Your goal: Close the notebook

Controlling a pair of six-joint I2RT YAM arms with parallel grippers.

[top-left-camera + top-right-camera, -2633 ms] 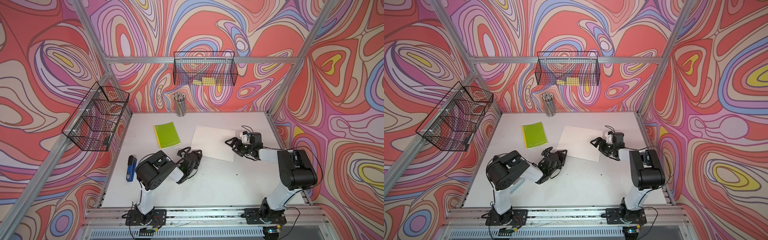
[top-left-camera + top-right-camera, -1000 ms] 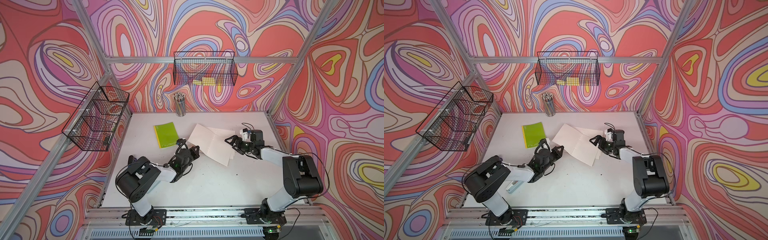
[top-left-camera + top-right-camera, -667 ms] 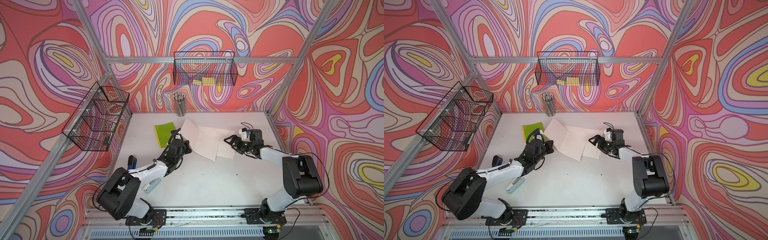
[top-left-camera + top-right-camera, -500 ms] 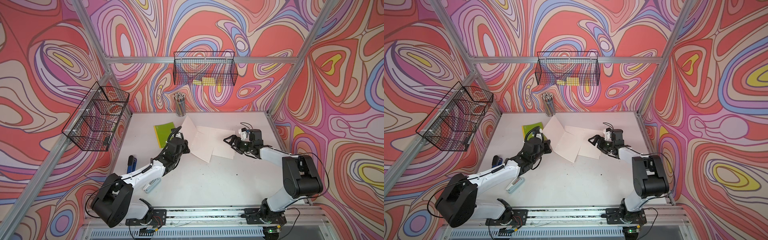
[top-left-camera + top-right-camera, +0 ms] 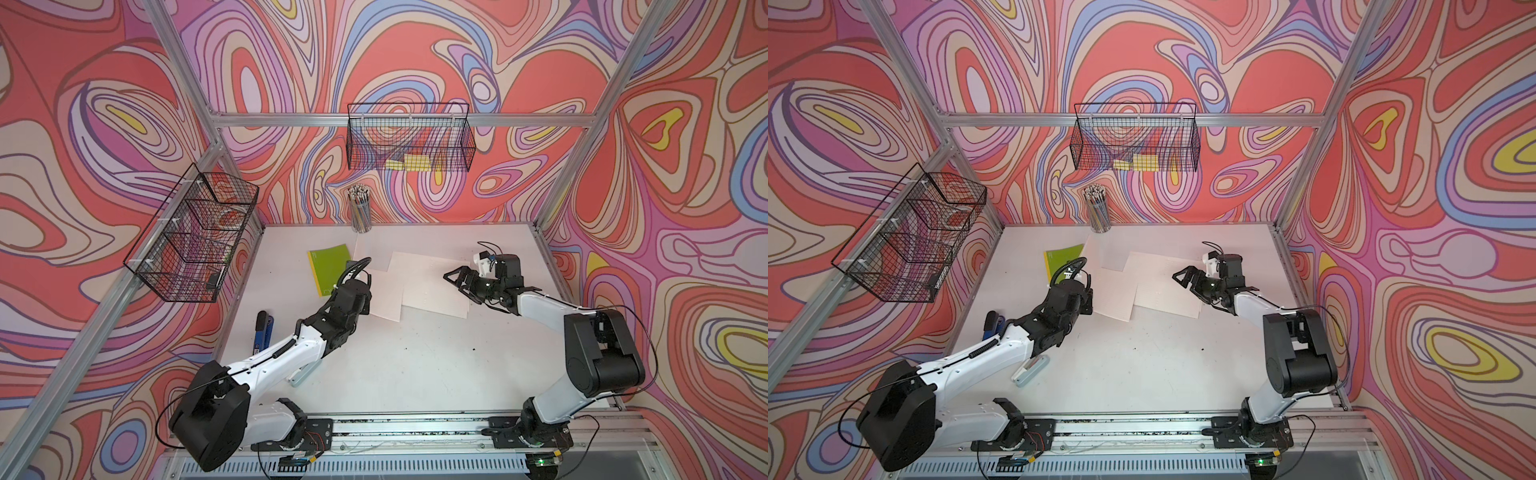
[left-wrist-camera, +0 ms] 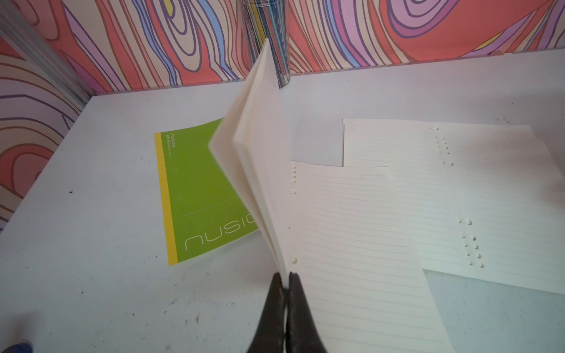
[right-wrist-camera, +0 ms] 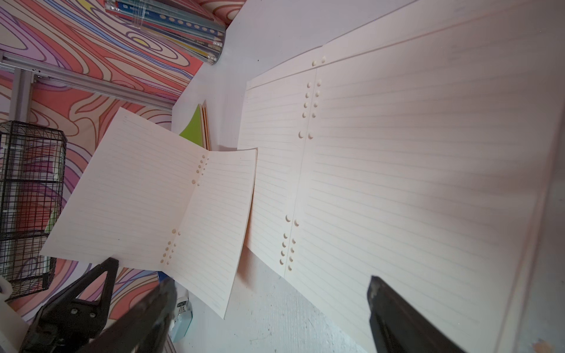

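Pinching the near edge of a sheaf of pages, the left tool [image 6: 284,288] has its fingertips pressed together on the paper, as the left wrist view shows.

- The cream lined notebook [image 5: 384,295] lies open at centre-left of the desk [image 5: 415,365]. Its left half is the pinched sheaf, which stands close to upright and fans slightly at the top. Its right half lies flat.
- The flat half overlaps the left edge of a second open lined pad [image 5: 432,282], which lies flat beside it toward the right arm. Both have punched holes along the fold.
- The right tool [image 5: 457,286] is spread wide and holds nothing. It sits over the right edge of the second pad. The right wrist view does not settle whether a finger touches the paper.
- A closed green notebook [image 5: 328,268] with a yellow spine strip lies flat just behind and left of the raised sheaf, partly hidden by it in the left wrist view.
- A clear pencil cup [image 5: 360,210] stands upright at the back edge of the desk, near the top corner of the sheaf.
- A blue and black item [image 5: 262,330] lies at the left edge of the desk, too small to identify. A pale blue item [image 5: 302,374] sits partly under the left arm.
- One wire basket [image 5: 409,143] hangs on the back wall and holds yellow pads. A divided wire basket [image 5: 193,237] hangs on the left wall.
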